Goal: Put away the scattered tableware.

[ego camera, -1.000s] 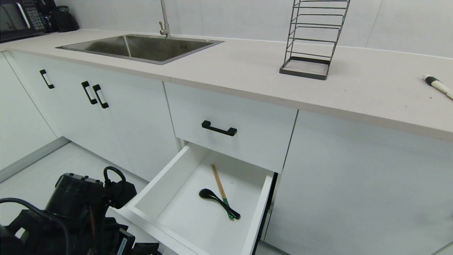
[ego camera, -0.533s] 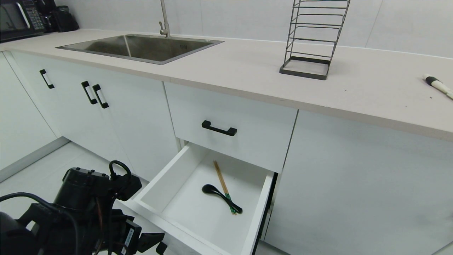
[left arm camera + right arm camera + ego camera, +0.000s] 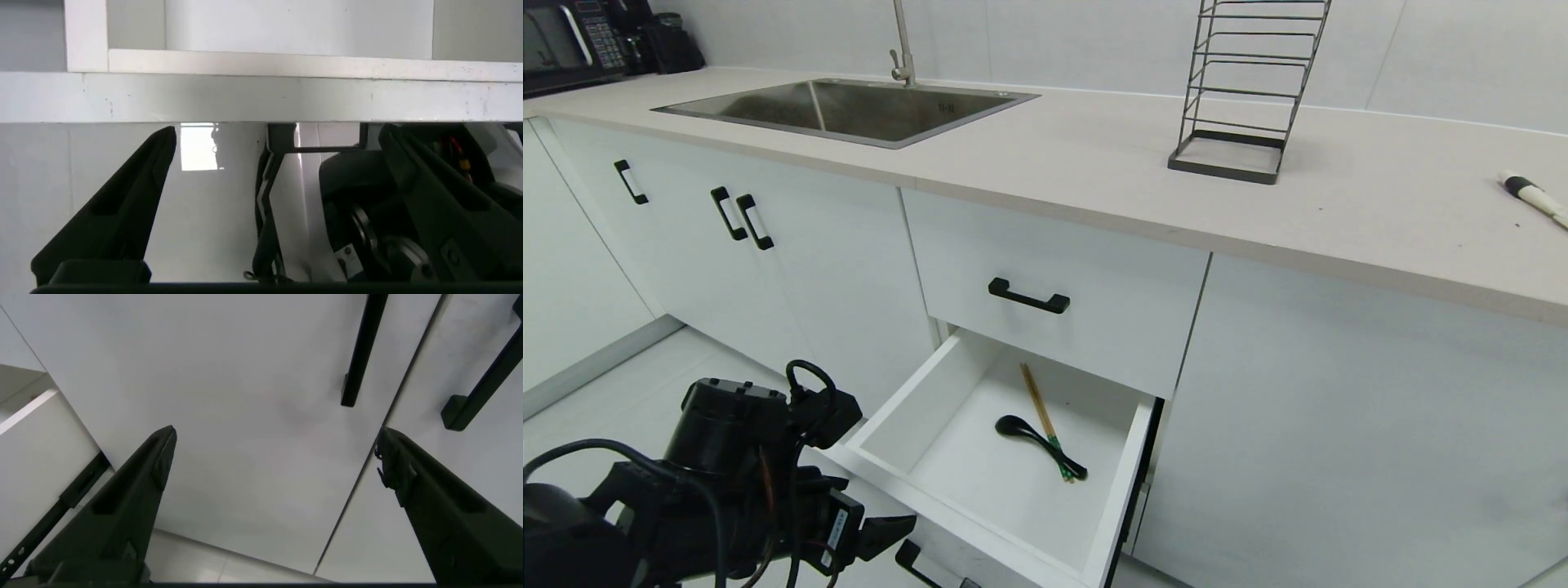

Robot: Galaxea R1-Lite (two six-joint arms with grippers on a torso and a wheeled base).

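A: Nearest first. L claw?
B: L claw (image 3: 278,208) sits low, in front of the open drawer (image 3: 905,402). Fingers (image 3: 122,212) spread wide, empty. Drawer's front panel is right ahead of it. From the head cam, the black drawer handle (image 3: 920,566) is just beside one fingertip. Touching or not, can't tell
A: R claw?
B: R claw (image 3: 274,510) also spread, empty. Faces white cabinet doors (image 3: 245,416) w/ black bar handles (image 3: 362,351), apart from them
A: Tableware?
B: Both pcs inside the drawer, on its white floor, right of ctr. Black spoon (image 3: 1041,446): bowl toward drawer's middle, handle running toward the right wall. Chopsticks (image 3: 1042,415): wooden pair w/ green ends, lying together, crossing the spoon's handle. Green ends lie by the handle's end. Which lies on top, can't tell
A: Drawer itself?
B: Lower of two, pulled out. Upper drawer (image 3: 1111,286) above it is shut, w/ black upper handle (image 3: 1028,297) on its front
A: Further back?
B: Pale counter (image 3: 1094,163) on top. Steel sink (image 3: 849,110) w/ tap (image 3: 902,49) to the left. Dark wire rack (image 3: 1241,90) upright, right of ctr. White tool (image 3: 1534,196) w/ black end lies near the counter's right edge. Microwave (image 3: 560,41) in the far left corner
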